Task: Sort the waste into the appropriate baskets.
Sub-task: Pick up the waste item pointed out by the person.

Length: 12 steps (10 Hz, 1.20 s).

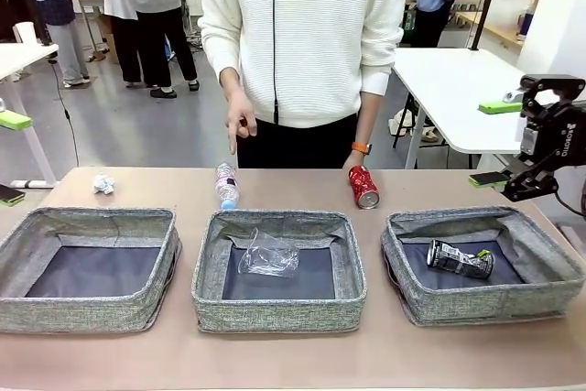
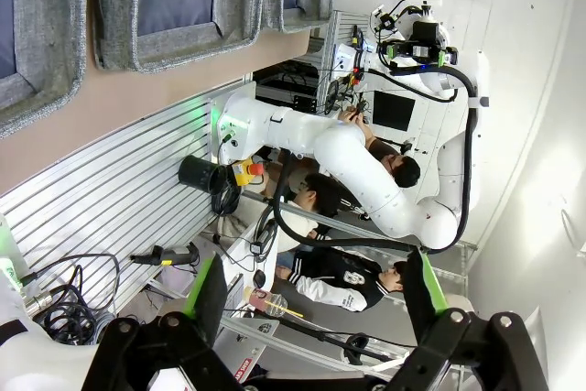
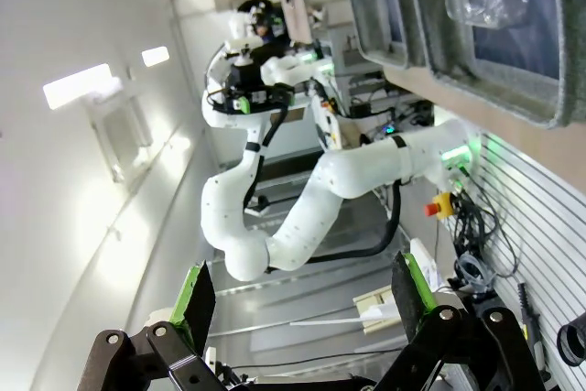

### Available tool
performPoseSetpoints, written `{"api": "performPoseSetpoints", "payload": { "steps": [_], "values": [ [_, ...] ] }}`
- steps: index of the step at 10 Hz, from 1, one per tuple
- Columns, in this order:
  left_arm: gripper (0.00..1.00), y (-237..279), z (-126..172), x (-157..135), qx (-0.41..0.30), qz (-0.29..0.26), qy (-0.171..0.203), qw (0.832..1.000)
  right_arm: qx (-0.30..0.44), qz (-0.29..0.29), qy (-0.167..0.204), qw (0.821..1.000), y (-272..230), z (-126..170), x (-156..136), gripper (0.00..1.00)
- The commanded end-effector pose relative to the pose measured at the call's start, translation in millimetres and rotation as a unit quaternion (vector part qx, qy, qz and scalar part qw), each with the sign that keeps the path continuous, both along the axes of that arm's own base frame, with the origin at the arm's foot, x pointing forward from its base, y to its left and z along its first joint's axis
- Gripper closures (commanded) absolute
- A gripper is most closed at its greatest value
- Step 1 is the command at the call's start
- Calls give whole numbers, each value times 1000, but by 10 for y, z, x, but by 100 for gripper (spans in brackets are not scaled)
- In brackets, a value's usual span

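Both my grippers stand wide with nothing between the fingers, the left gripper (image 2: 316, 267) and the right gripper (image 3: 300, 267) alike. A clear plastic cup (image 1: 268, 255) lies in the middle basket (image 1: 275, 310), a crushed black-white can (image 1: 460, 259) in the right basket (image 1: 485, 304). On the table (image 1: 293, 354) beyond the baskets sit a crumpled white paper ball (image 1: 103, 184), a clear plastic bottle (image 1: 226, 186) and a red can (image 1: 363, 187).

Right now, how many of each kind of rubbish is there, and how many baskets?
Baskets: 3
Cans: 2
Bottle: 1
Cup: 1
Paper ball: 1
Total: 8
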<state>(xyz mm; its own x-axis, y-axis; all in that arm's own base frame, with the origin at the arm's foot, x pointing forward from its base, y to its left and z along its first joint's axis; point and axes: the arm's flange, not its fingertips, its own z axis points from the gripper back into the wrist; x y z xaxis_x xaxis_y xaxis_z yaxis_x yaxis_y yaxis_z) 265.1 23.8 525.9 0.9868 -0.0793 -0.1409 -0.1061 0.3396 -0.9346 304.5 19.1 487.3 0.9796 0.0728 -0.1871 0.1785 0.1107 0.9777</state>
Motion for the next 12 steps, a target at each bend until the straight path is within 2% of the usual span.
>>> {"api": "performPoseSetpoints", "payload": {
  "steps": [1,3,4,5,6,8,9,10,11,12],
  "values": [
    [0,0,11,-12,-10,-3,-8,1000,9,1,-6,1000,14,24,13,0],
    [0,0,0,0,0,0,0,1000,9,1,-6,1000,14,24,13,0],
    [0,-255,120,63,134,83,33,987,9,1,-6,1000,14,24,13,0],
    [0,-618,252,276,218,102,21,970,9,1,-6,1000,14,24,13,0],
    [0,-1042,343,560,318,80,9,945,9,1,-6,1000,14,24,13,0],
    [0,-1686,315,1164,489,46,-20,871,9,1,-6,1000,14,24,13,0],
    [0,-1936,182,1448,536,7,-7,844,9,1,-6,1000,14,24,13,0],
    [0,-2062,72,1612,550,-9,-16,835,9,1,-6,1000,14,24,13,0],
    [0,-2148,33,1616,516,-40,57,853,9,1,-6,1000,14,24,13,0],
    [0,-2232,49,1246,482,27,-47,875,9,1,-6,1000,14,24,13,0]
  ]
}}
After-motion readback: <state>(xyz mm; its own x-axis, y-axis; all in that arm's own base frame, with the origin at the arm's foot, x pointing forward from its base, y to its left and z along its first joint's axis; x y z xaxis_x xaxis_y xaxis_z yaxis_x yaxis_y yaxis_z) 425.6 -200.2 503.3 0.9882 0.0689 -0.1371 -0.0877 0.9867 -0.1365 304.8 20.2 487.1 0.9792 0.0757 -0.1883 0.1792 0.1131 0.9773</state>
